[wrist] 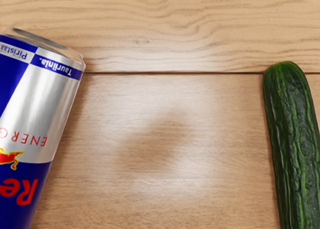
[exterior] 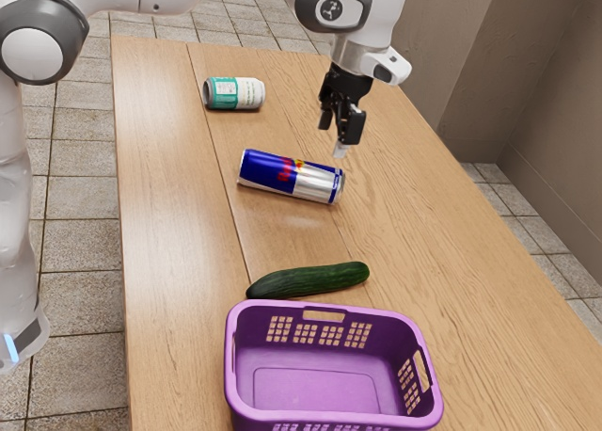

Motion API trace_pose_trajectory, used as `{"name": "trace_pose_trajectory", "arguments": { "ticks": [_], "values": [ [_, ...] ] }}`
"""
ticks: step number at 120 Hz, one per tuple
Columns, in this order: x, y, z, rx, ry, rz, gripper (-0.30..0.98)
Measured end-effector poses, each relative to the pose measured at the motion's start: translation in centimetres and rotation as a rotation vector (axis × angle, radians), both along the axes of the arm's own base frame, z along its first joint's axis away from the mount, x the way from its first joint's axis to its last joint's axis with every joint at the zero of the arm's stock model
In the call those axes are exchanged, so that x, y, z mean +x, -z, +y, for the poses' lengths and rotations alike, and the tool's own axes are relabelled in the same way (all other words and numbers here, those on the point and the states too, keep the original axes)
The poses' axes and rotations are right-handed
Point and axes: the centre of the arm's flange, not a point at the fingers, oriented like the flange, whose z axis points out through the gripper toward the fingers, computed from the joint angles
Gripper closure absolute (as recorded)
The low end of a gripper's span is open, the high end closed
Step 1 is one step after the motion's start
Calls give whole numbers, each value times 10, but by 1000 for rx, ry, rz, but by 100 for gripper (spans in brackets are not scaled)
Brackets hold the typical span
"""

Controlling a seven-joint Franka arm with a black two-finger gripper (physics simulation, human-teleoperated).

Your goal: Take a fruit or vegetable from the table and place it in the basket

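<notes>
Hovering high, the gripper (exterior: 340,149), open or closed I can't tell, has room to clear the Red Bull can (exterior: 292,177) towards that cucumber (exterior: 308,280) beside the basket (exterior: 331,311)!

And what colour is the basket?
Purple: the basket shows best in the exterior view.

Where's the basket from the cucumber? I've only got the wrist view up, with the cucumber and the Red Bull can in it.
Observer: The purple basket is right beside the cucumber, on the side away from the Red Bull can.
Operator: OK, and is there anything in that basket?
Observer: Nothing that I can see; its visible floor is bare.
Operator: Any other can on the table?
Observer: Yes, a green and white can lies on its side, past the Red Bull can as you go away from the cucumber.
</notes>
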Motion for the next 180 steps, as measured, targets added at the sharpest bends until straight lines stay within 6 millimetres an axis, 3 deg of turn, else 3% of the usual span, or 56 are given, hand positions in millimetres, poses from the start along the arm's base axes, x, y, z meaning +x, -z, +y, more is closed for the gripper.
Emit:
{"name": "trace_pose_trajectory", "arguments": {
  "ticks": [5,12,27,43,71,86,101,111,135,160,180],
  "values": [
    [17,-41,3,34,-6,-84,0],
    [23,-64,13,67,-29,-122,0],
    [23,-72,37,104,-82,-119,0],
    [22,-72,25,106,-70,-105,0],
    [32,-47,19,71,-74,-50,0],
    [25,-8,-6,37,-41,22,0],
    [18,27,-15,23,-34,58,0],
    [18,37,-27,7,-22,45,0],
    [-24,63,-73,-47,29,61,0],
    [-32,97,-69,-93,-25,81,0],
    [-33,115,-85,-114,-26,78,0]
  ]
}}
